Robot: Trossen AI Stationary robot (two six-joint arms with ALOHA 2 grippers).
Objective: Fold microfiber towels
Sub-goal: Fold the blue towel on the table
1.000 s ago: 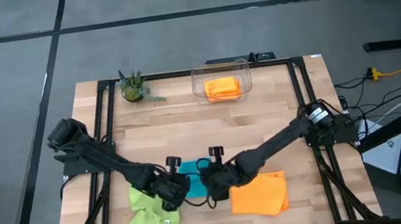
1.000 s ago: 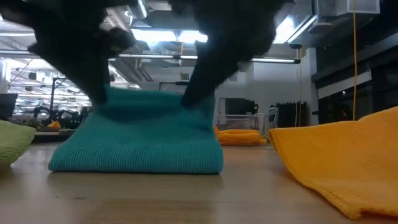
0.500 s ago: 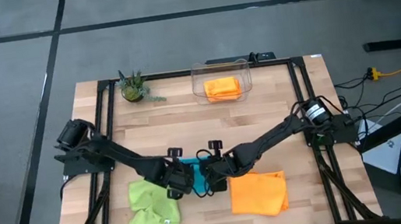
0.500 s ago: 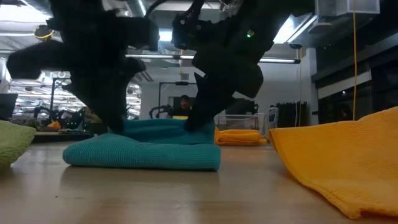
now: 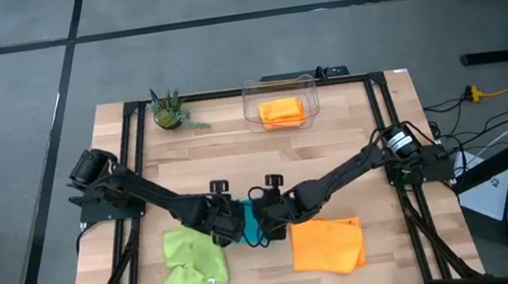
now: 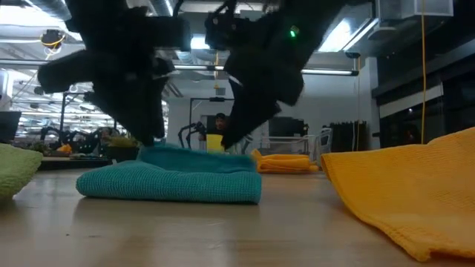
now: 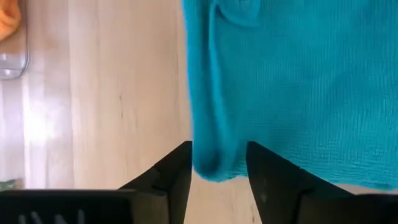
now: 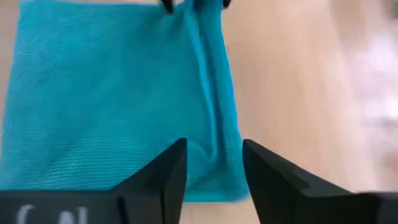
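The teal towel [image 6: 171, 182] lies folded in two layers on the table between both grippers, seen in the high view as a sliver [image 5: 246, 226]. My left gripper [image 5: 228, 223] is open, its fingers on either side of one towel corner [image 7: 210, 165]. My right gripper [image 5: 263, 222] is open, astride the opposite corner [image 8: 217, 163]. The lime green towel [image 5: 192, 265] lies crumpled at the near left. An orange towel [image 5: 328, 244] lies flat at the near right. Another orange towel [image 5: 281, 110] lies folded in the clear bin. My left gripper slants down from the table's left, and its open fingers [image 7: 177, 174] flank the teal towel's corner; whether they touch the cloth I cannot tell. My right gripper slants down from the right, and its open fingers [image 8: 171, 171] flank the opposite corner; I cannot tell if they touch it.
The clear plastic bin [image 5: 278, 87] stands at the far middle of the table, with a small potted plant [image 5: 168, 112] to its left. Bare wood lies between the bin and the towels. A black frame [image 5: 389, 143] runs along the table's sides.
Both grippers have moved toward the table's far edge and come down, carrying the teal towel's upper layer over. That layer was held up in an arch a second ago. It now lies flat on the lower layer, and the folded towel looks shorter.
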